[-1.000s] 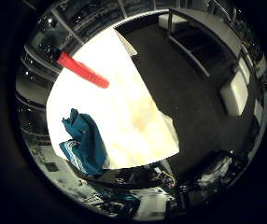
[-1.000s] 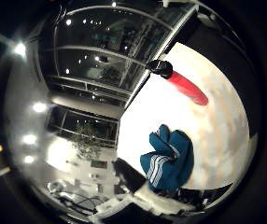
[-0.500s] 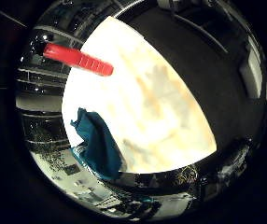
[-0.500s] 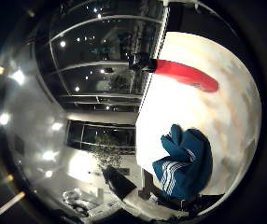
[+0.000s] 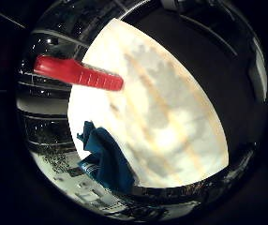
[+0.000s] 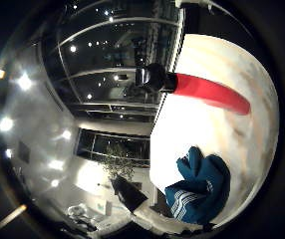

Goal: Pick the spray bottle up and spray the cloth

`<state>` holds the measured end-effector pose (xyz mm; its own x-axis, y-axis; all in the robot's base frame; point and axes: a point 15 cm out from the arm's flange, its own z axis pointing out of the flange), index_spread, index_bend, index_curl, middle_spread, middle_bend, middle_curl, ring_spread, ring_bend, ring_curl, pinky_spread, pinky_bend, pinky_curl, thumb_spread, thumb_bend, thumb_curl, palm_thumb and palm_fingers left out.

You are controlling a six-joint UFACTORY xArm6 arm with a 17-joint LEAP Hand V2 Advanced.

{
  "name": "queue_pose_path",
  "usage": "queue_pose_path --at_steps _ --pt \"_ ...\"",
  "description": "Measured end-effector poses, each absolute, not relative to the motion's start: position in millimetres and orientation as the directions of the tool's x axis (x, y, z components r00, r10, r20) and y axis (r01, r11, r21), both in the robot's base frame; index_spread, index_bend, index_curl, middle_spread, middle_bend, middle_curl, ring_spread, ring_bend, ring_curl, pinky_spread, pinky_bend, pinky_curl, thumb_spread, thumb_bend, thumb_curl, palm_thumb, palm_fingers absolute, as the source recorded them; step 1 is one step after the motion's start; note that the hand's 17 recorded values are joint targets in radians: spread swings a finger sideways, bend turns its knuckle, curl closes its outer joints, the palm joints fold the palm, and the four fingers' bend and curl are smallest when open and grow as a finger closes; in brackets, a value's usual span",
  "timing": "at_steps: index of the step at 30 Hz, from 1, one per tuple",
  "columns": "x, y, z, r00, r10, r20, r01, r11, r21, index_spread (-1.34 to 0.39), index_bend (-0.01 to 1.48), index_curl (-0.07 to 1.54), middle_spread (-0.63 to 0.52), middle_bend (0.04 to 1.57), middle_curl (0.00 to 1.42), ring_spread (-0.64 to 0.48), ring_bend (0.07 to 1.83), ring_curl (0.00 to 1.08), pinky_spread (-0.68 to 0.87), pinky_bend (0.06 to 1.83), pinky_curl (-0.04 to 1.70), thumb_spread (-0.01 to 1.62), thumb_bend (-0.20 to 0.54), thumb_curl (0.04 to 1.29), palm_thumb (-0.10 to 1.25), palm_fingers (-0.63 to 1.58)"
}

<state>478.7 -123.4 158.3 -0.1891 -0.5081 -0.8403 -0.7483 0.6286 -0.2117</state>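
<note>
Spray bottle (image 6: 210, 92), red body with black nozzle head, stands on the pale counter (image 5: 171, 122) near its edge. Crumpled teal cloth (image 6: 202, 189) with white stripes lies apart from it at the same edge. Hand state: cannot tell.

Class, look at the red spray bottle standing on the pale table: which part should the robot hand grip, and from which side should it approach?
Grip the spray bottle around its red body, below the black spray head. It seems to stand upright near the table edge, so a sideways approach over the bare tabletop, away from the blue cloth, probably suits best. That leaves the black head clear for spraying.
</note>
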Motion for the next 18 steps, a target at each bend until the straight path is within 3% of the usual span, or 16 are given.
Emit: queue_pose_path --at_steps 18 --pt "515.6 -94.7 132.7 -0.177 -0.532 -0.828 -0.789 0.580 -0.203 -0.14 0.15 0.25 0.20 0.19 0.31 0.24 0.38 0.27 0.40 0.45 0.31 0.94 -0.028 0.29 0.32 0.00"
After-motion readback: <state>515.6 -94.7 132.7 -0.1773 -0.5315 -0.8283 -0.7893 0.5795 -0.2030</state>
